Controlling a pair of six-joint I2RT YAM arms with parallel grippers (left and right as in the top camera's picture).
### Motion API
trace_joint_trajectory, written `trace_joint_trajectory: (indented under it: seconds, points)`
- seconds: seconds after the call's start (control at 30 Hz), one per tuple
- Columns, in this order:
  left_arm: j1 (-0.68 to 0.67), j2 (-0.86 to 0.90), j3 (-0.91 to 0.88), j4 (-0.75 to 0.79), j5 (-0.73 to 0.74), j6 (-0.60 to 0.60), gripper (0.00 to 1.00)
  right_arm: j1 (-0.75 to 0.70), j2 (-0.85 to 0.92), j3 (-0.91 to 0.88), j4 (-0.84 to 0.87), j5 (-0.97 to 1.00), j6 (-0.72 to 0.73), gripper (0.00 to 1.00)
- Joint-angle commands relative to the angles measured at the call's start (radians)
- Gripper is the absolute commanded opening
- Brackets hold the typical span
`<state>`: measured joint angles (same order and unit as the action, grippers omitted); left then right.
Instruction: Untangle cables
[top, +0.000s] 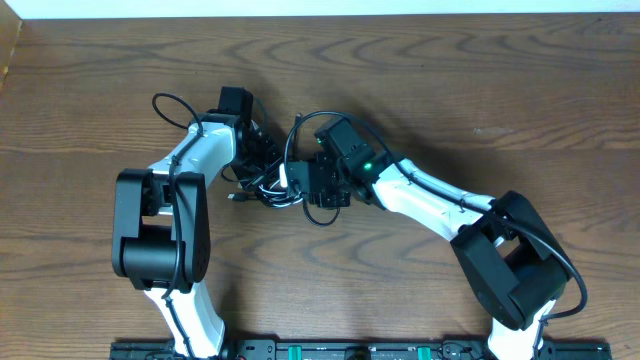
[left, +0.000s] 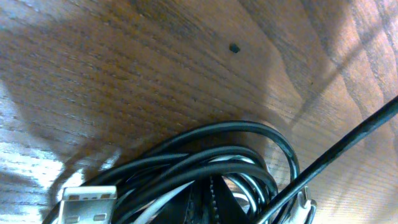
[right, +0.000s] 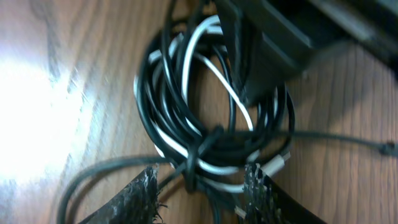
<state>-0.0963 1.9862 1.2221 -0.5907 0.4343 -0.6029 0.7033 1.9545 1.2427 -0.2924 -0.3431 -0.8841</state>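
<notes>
The rail along the table's near edge carries small green and white marks, too small to read. A green light glows on the right arm's wrist. The one part with any detail is a metal USB plug at the lower left of the left wrist view, its shell showing two square holes.

The cables lie as one tangled coil on the wooden table, near its middle, between the two wrists. Black loops make up most of the coil and white strands thread through them. On the side nearest the right wrist camera, a black strand is wound tightly around several others. A thin black strand leaves the coil towards the right of that view and ends in a small plug.

The right gripper has its jaws apart. Its two fingers stand on either side of the coil's near edge, so the wound strands sit between them. Whether the pads touch the cords cannot be told.

The left gripper reaches down into the far side of the coil with its jaws together. Whether a strand is pinched between them cannot be told
</notes>
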Motion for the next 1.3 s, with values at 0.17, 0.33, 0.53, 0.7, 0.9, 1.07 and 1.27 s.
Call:
trace_joint_trajectory:
  seconds: [0.17, 0.33, 0.53, 0.7, 0.9, 1.07, 1.27]
  points:
    - [0.010, 0.066, -0.040, -0.009, -0.159, -0.005, 0.08, -0.014, -0.017, 0.005, -0.016, 0.014, -0.015, 0.39]
    - [0.010, 0.066, -0.040, -0.009, -0.159, -0.005, 0.08, -0.001, 0.000, 0.005, -0.016, 0.008, -0.027, 0.37]
    - [0.010, 0.066, -0.040, -0.009, -0.159, -0.005, 0.08, 0.001, 0.042, 0.005, -0.010, 0.007, -0.060, 0.36]
    - [0.010, 0.066, -0.040, -0.009, -0.159, -0.005, 0.08, 0.025, 0.045, 0.005, -0.002, 0.006, -0.060, 0.36]
    - [0.010, 0.066, -0.040, -0.009, -0.159, -0.005, 0.08, 0.050, 0.050, 0.005, -0.001, 0.004, -0.060, 0.36]
    - [0.010, 0.066, -0.040, -0.010, -0.158, -0.005, 0.08, 0.050, 0.074, 0.005, 0.005, 0.004, -0.060, 0.35]
    - [0.010, 0.066, -0.040, -0.009, -0.158, -0.005, 0.08, 0.050, 0.103, 0.005, 0.012, -0.007, -0.060, 0.36]
